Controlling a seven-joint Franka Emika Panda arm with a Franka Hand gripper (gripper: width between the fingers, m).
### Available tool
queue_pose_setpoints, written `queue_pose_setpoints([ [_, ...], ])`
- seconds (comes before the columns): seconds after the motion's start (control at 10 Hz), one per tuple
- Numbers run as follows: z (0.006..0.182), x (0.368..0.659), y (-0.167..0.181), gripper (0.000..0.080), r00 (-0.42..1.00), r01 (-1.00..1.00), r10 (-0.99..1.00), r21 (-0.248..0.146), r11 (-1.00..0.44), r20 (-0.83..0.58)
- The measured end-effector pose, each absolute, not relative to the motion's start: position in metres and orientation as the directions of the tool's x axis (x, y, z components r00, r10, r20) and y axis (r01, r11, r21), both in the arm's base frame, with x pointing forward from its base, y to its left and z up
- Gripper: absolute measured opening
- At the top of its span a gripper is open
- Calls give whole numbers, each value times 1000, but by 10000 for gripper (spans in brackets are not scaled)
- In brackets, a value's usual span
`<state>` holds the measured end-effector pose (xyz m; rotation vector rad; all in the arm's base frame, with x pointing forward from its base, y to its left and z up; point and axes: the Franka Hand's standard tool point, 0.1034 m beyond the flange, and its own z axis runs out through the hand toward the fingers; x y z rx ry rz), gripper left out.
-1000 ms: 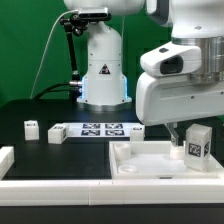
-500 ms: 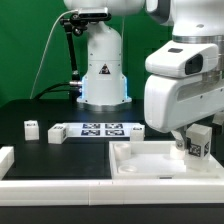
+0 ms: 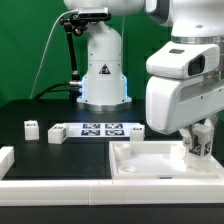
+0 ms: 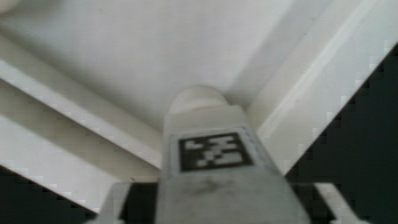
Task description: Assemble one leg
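Observation:
My gripper [image 3: 196, 138] is shut on a leg [image 3: 199, 143], a small white block with a black-and-white tag on its face. It holds the leg upright over the near right corner of the large white recessed tray-like piece [image 3: 150, 172]. In the wrist view the leg [image 4: 217, 150] runs out from between my fingers toward the tray's corner [image 4: 267, 60]; whether its tip touches the tray cannot be told. Two more legs [image 3: 32, 128] [image 3: 57, 133] lie on the table at the exterior view's left.
The marker board [image 3: 100, 129] lies behind the tray. A further small white block [image 3: 138, 128] sits at its right end. A white part [image 3: 5, 160] lies at the left edge. The robot base [image 3: 102, 70] stands at the back.
My gripper and the leg have turned in place.

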<state>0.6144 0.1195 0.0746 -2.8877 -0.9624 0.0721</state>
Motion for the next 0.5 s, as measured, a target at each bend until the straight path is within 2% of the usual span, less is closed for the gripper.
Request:
queue_pose_setpoints([
  [0.3,74,615,118,289,828,557,561,-104,-824,-11],
  [0.5,74,616,117,289,935,350,353,-114,-930,-12],
])
